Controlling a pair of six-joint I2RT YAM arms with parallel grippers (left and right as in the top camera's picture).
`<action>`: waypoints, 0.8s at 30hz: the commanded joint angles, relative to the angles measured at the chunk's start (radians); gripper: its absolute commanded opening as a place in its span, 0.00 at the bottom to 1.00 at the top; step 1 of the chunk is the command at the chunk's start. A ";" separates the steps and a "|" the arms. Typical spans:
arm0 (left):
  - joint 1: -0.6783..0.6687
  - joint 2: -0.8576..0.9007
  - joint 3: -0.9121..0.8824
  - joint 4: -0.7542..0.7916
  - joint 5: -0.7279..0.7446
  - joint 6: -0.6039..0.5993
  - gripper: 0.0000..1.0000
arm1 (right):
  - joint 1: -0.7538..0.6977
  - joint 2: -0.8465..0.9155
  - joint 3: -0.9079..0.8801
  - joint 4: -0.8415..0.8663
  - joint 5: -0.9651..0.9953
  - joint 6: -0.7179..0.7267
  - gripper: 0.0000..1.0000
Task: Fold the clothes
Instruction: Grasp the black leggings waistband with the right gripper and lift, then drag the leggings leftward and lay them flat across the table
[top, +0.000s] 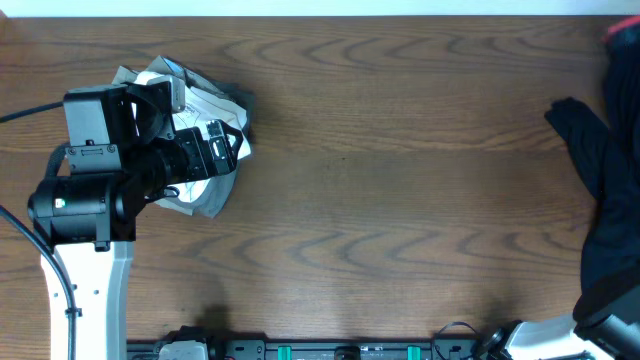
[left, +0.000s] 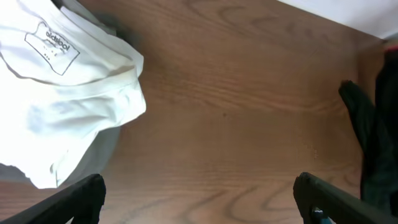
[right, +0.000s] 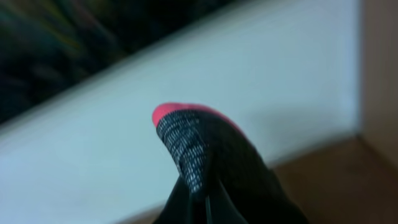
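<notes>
The black leggings (top: 600, 175) hang along the table's right edge, one leg end trailing onto the wood. In the right wrist view my right gripper (right: 208, 208) is shut on them just below the grey waistband (right: 183, 149) with its coral-red edge (right: 171, 112), holding it up in the air. The leggings also show at the right of the left wrist view (left: 373, 137). A pile of white and grey clothes (top: 205, 105) lies at the far left. My left gripper (top: 222, 150) hovers over the pile, open and empty (left: 199, 202), with the white garment (left: 68, 93) just to its left.
The wooden table (top: 400, 170) spans the view. A white wall edge (top: 320, 8) runs along the back. The arm bases and cables (top: 350, 350) sit along the front edge. The left arm's body (top: 80, 200) stands at the front left.
</notes>
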 joint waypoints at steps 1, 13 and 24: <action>0.005 0.005 0.021 -0.002 0.014 -0.009 0.98 | 0.010 -0.115 0.050 0.113 -0.164 0.164 0.01; 0.005 0.002 0.021 0.045 0.014 -0.009 0.98 | 0.257 -0.126 0.129 0.110 -0.458 0.339 0.01; 0.005 -0.018 0.021 0.114 0.014 -0.009 0.98 | 0.689 -0.116 0.128 -0.552 -0.257 -0.011 0.01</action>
